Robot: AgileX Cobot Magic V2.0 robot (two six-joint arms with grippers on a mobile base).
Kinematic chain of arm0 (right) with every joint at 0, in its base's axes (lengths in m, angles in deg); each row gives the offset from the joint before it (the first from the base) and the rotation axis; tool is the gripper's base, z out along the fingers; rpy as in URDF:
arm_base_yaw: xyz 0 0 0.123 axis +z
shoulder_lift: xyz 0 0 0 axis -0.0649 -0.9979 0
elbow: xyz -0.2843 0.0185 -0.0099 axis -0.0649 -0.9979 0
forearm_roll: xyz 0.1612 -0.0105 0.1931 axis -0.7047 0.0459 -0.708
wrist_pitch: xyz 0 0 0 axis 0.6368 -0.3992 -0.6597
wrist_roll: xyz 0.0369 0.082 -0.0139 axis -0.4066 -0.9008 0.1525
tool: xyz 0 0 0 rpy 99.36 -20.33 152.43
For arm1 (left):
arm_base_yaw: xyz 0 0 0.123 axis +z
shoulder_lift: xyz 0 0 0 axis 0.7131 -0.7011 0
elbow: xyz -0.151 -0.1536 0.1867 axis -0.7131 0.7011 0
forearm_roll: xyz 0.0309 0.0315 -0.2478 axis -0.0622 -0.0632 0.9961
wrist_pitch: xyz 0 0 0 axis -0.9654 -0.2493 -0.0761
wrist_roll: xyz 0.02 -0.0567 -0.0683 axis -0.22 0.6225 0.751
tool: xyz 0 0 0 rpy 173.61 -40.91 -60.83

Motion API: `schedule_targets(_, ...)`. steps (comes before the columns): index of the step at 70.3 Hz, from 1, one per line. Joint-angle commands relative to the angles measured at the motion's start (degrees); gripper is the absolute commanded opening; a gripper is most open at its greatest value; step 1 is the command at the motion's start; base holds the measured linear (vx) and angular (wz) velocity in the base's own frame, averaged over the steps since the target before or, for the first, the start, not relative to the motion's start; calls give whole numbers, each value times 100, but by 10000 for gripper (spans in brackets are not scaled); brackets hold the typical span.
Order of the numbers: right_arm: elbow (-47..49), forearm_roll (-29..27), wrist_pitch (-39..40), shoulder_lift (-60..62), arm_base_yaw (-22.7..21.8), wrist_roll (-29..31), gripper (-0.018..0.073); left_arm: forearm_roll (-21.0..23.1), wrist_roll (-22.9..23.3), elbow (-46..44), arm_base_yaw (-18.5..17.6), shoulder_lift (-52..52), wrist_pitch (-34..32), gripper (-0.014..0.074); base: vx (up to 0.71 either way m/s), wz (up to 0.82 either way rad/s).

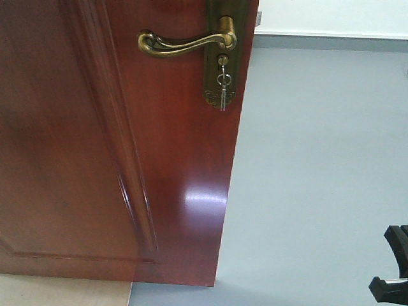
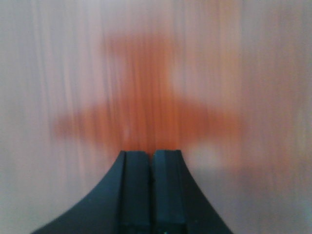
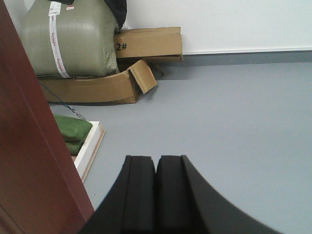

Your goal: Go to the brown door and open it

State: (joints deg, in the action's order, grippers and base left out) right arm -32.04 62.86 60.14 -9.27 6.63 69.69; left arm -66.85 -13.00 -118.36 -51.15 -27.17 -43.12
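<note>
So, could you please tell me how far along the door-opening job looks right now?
Done: the robot has reached the brown door, which stands ajar with grey floor visible past its edge. In hand: the shut left gripper faces a wood surface up close. Left: perhaps swinging it wider; the handle is untouched and the right gripper is shut, idle.

One brown door (image 1: 95, 159) is showing, carrying one brass handle (image 1: 185, 43) and a small bunch of keys. Two cardboard boxes (image 3: 146, 43), one green sack (image 3: 73, 39) and two green cushions (image 3: 72, 127) are lying far left.

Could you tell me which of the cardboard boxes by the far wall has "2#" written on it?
The upper cardboard box, lying against the white wall; the lower cardboard box beneath it is crumpled and unmarked.
</note>
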Motion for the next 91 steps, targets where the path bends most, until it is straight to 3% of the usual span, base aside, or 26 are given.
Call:
schedule_targets(1,-11,30,461,89,-6,63,0,-20,51,391,95,457,-1023,17,0,0)
schedule_targets(23,-11,30,461,89,-6,63,0,-20,301,2976,367,2102,-1279,17,0,0)
schedule_targets(53,-11,30,461,89,-6,63,0,-20,415,6440,545,5678,-1285,17,0,0)
schedule_targets(62,-11,30,461,89,-6,63,0,-20,754,6415,545,6270,-413,17,0,0)
schedule_targets(91,-11,30,462,89,-6,63,0,-20,749,6424,539,6240,-267,17,0,0)
